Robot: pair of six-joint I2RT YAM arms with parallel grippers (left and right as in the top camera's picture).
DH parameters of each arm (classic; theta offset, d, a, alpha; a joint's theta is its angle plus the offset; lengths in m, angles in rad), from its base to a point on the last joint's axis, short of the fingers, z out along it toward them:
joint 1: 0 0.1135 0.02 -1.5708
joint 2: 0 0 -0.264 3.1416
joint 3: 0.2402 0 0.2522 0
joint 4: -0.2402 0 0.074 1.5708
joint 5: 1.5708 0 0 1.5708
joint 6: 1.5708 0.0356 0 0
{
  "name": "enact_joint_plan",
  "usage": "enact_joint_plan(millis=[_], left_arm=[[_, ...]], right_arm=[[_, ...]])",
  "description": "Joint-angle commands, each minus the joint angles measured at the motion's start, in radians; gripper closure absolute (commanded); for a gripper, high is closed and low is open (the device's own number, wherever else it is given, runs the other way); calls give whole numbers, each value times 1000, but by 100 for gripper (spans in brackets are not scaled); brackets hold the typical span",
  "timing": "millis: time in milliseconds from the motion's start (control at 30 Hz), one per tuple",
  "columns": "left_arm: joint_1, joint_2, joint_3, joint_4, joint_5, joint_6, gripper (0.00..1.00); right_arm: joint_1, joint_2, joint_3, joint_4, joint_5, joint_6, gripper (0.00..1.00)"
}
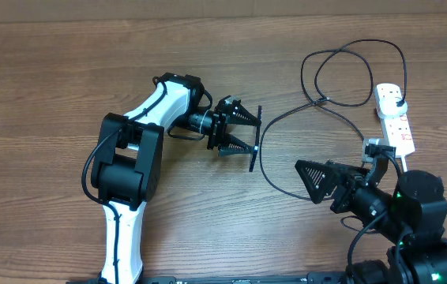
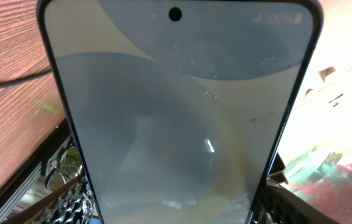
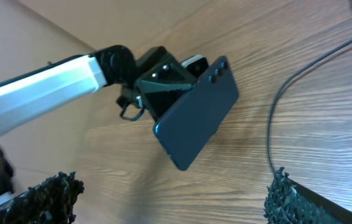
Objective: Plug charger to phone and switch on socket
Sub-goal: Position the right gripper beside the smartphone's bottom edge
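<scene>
My left gripper (image 1: 235,126) is shut on the phone (image 1: 255,138) and holds it on edge above the table's middle. In the left wrist view its light blue-teal screen (image 2: 176,112) fills the frame between the fingers (image 2: 176,208). The right wrist view shows its dark blue back (image 3: 198,115). The charger's thin black cable (image 1: 264,154) loops from the white socket strip (image 1: 397,122) at the right, past the phone, toward my right gripper (image 1: 318,181). That gripper is open and empty (image 3: 170,199), just right of the cable (image 3: 274,124). The connector tip is not visible.
The strip's thick white cord (image 1: 369,146) runs down toward the right arm's base (image 1: 413,213). The cable forms loose loops (image 1: 350,71) at the back right. A stretch of cable (image 2: 8,78) lies on the wood right of the phone.
</scene>
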Motion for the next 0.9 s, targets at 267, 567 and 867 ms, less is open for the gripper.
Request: enact_joint_plan(millis=[267, 567, 867], left_arm=[[-11, 2, -2, 5, 53, -3, 46], [-11, 2, -2, 5, 53, -3, 46], [-11, 2, -2, 5, 53, -2, 46]], right_arm=[[383, 184, 62, -15, 459, 68, 1], [715, 371, 120, 35, 871, 217, 0], [813, 554, 120, 175, 1114, 253, 0]])
